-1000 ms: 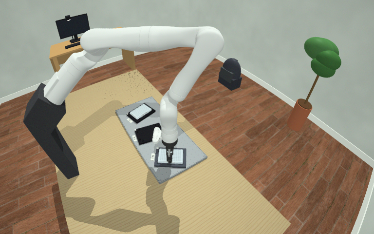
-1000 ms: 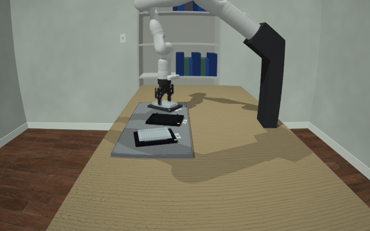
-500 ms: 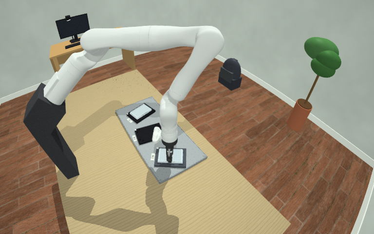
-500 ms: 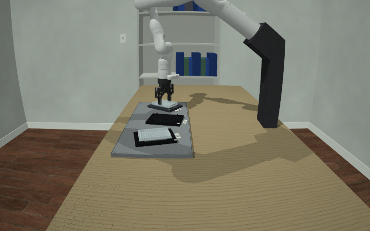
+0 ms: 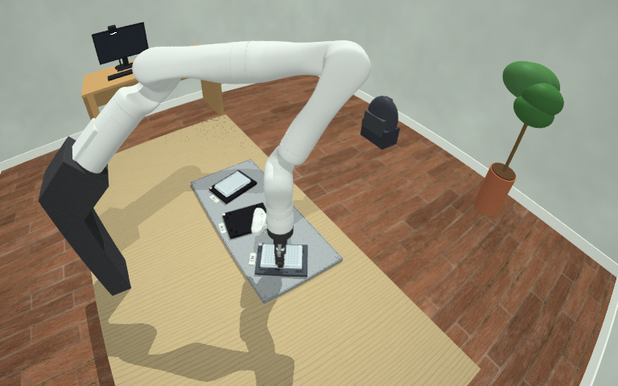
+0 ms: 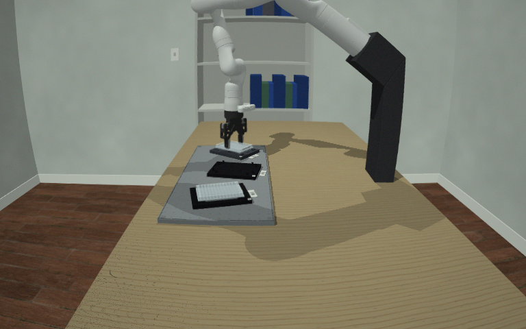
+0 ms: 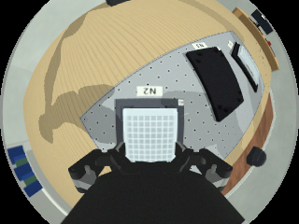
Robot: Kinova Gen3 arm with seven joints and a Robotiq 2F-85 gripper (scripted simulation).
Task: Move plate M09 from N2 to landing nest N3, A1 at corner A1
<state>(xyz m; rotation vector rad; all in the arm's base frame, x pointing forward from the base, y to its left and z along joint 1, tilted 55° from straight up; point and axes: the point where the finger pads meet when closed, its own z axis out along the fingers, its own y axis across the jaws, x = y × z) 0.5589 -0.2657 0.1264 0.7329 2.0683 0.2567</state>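
Plate M09 (image 5: 294, 256) (image 6: 240, 146) (image 7: 149, 126), a white well plate, is held just above the dark plate nest N2 (image 5: 282, 273) (image 6: 232, 153) (image 7: 118, 119) at one end of the grey deck. My gripper (image 5: 278, 260) (image 6: 232, 140) (image 7: 149, 147) points straight down over it and is shut on the plate across its width. The landing nest N3 (image 5: 241, 221) (image 6: 233, 169) (image 7: 219, 81) is a bare black nest in the middle of the deck. Plate M06 (image 5: 232, 183) (image 6: 219, 190) (image 7: 249, 65) lies on nest N1 (image 5: 217, 193) (image 6: 217, 203) at the other end.
The grey deck (image 5: 319, 254) (image 6: 174, 211) lies on a wooden table (image 5: 182, 318) (image 6: 310, 251). The arm's black base (image 5: 77, 214) (image 6: 383, 116) stands at the table's side. Small white label tags sit beside each nest.
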